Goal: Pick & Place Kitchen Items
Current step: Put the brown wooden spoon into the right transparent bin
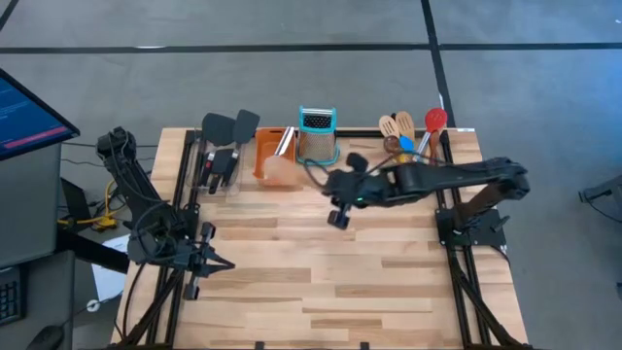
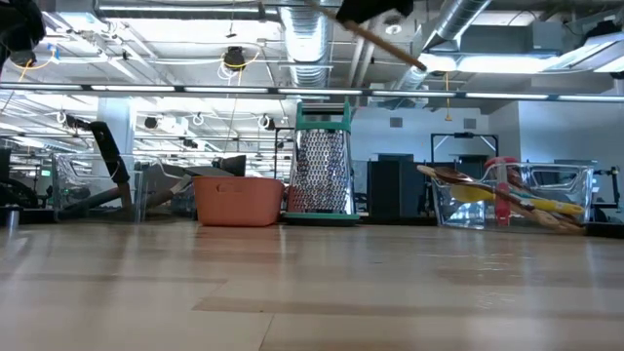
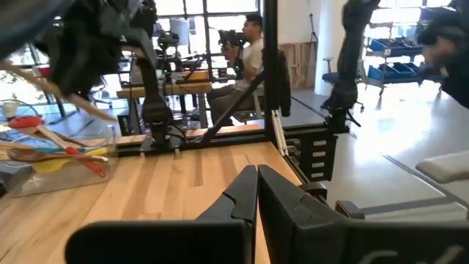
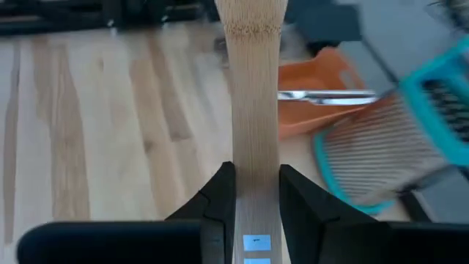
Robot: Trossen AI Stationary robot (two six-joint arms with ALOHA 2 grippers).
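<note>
wooden table (image 1: 321,282) carries all the things along its far edge, and the near part of the boards has nothing on it. orange tray (image 1: 270,156) sits at the far middle with a steel handle lying across it, and the steel grater (image 1: 317,135) with a teal top stands just beside it. a clear box at the far right holds a bundle of utensils (image 1: 408,131): wooden spoons, a red one, a blue one. black turners (image 1: 230,126) lie at the far left.

the right gripper (image 4: 256,192) hangs above the table near the tray and the grater, and its fingers are clamped on the flat handle of a wooden utensil (image 4: 254,95). the utensil's head cannot be seen. the left gripper (image 3: 256,192) waits well above the table at the near left edge with its fingers pressed together and nothing between them.

the wooden utensil looks light and stiff, with a dry grain that should not slip easily. it is long, so a hold near one end probably lets it swing; a hold closer to the middle of the handle would be more steady. the steel-handled tools are likely more slippery.
</note>
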